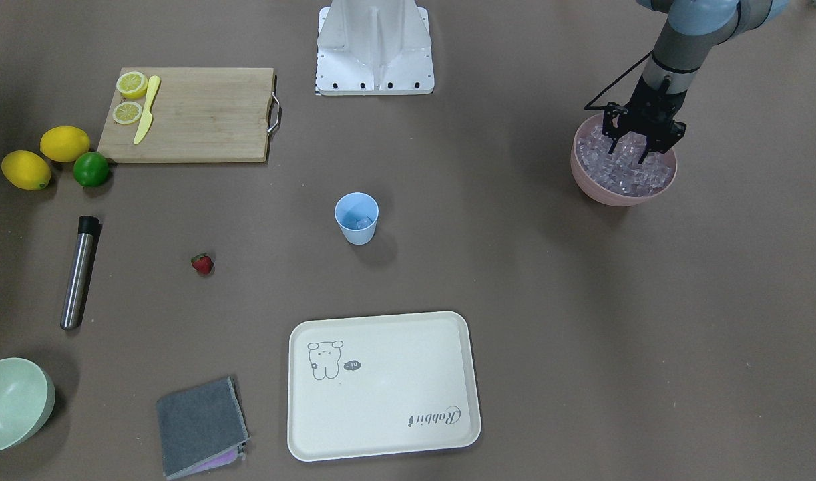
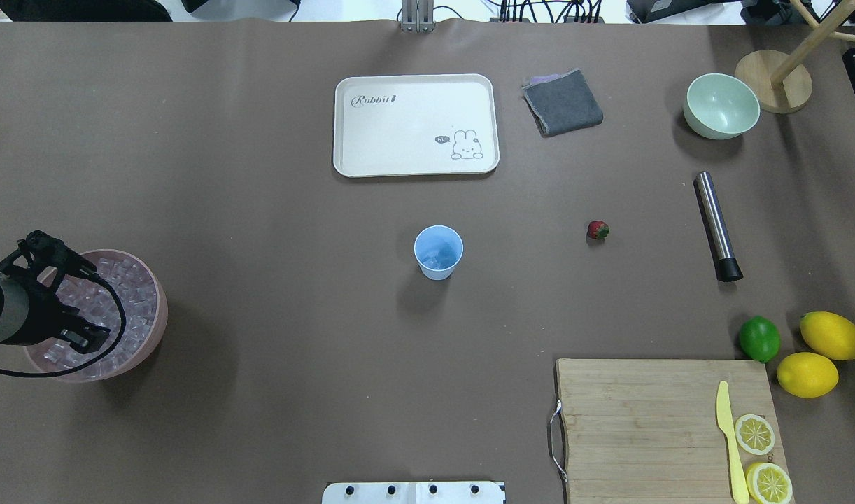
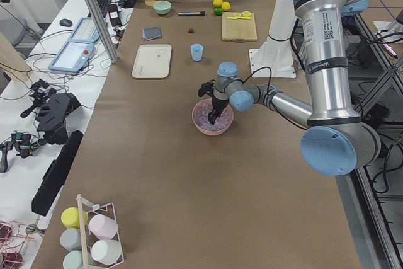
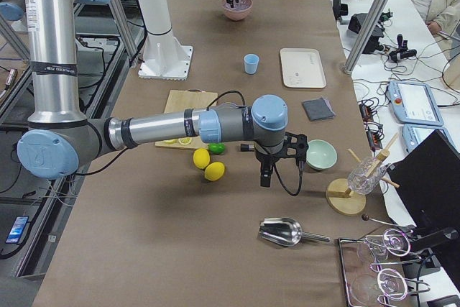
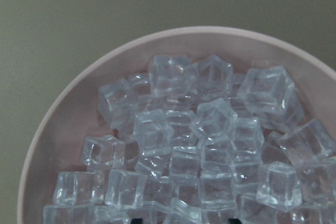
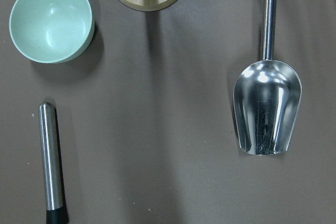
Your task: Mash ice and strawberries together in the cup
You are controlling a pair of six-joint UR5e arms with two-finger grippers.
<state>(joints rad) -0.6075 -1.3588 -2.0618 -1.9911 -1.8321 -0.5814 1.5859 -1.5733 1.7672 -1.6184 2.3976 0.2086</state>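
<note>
Many ice cubes, one little strawberry, and jaws spread over the bowl.
The ice (image 5: 210,124) fills a pink bowl (image 1: 585,177), well away from the cup (image 1: 356,217) on the robot's left side. The left arm (image 1: 675,60) holds its jaws spread apart just over the heap, and I see nothing between them. The cubes look hard, light and slippery, so I think a pinch on two flat sides of a top cube is best. The strawberry (image 1: 202,264) lies on the counter (image 1: 515,300) on the cup's other side, nearer to it. It looks soft, so it needs a gentle pinch round its middle. The cup seems to hold some ice, but I cannot count it. The right arm (image 4: 158,131) is far from the cup, and its jaws show too small to tell how they stand.
</note>
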